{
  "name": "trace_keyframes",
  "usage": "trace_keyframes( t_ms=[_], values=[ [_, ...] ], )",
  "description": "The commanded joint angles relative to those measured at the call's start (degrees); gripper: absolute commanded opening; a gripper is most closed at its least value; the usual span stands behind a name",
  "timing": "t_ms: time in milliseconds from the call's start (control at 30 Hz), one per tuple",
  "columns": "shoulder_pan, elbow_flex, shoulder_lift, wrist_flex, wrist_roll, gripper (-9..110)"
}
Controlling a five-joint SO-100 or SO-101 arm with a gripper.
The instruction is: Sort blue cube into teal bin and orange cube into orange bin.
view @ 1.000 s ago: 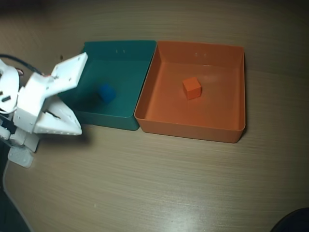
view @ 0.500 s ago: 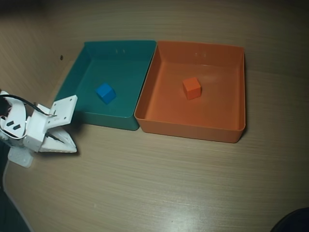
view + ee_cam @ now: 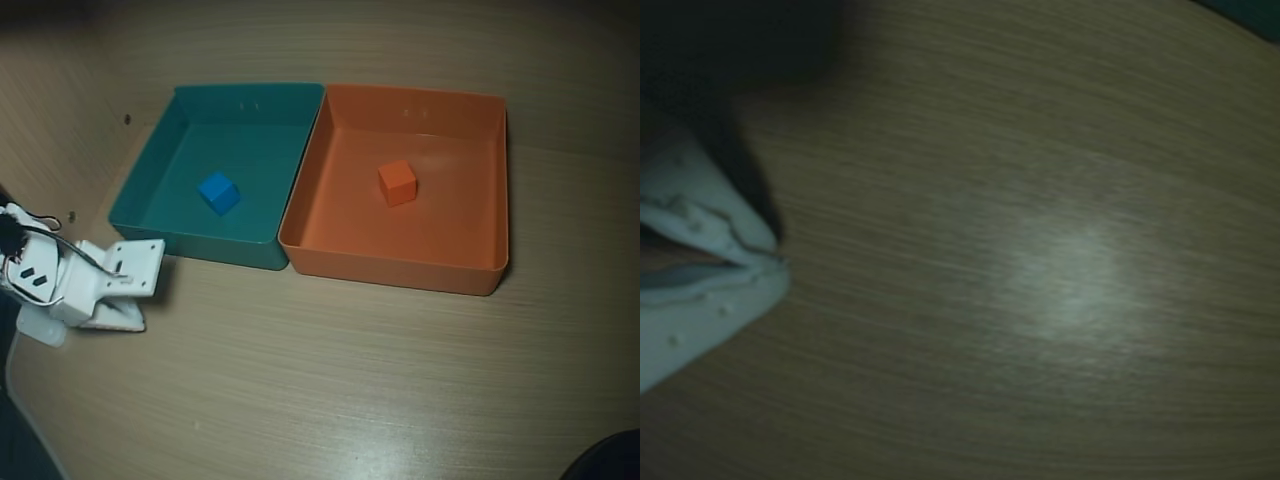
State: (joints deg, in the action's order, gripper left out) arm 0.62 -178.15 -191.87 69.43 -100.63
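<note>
In the overhead view the blue cube [image 3: 218, 192] rests on the floor of the teal bin [image 3: 205, 243]. The orange cube [image 3: 397, 182] rests inside the orange bin [image 3: 400, 271], which stands against the teal bin's right side. My white gripper [image 3: 147, 297] is low over the table at the left, just in front of the teal bin's near-left corner and clear of both bins. The wrist view shows my gripper [image 3: 775, 263] at the left edge with its fingertips together and nothing between them, over bare wood; no cube shows there.
A wooden table [image 3: 350, 380] spreads out in front of the bins. My arm's base and cables [image 3: 25, 265] sit at the left edge. A dark object [image 3: 610, 458] pokes in at the bottom right corner.
My gripper has pulled back from over the teal bin's left side, down and to the left onto the table, and its jaws have stayed shut. Both cubes stayed put.
</note>
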Motion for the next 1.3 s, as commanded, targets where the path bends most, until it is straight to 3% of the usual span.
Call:
trace_keyframes(
  t_ms=[0, 1267],
  values=[
    [1.3, -3.6, -0.4, 5.9, -0.2, -6],
    [2.0, -3.6, -0.4, 6.3, 0.9, -6]
  ],
)
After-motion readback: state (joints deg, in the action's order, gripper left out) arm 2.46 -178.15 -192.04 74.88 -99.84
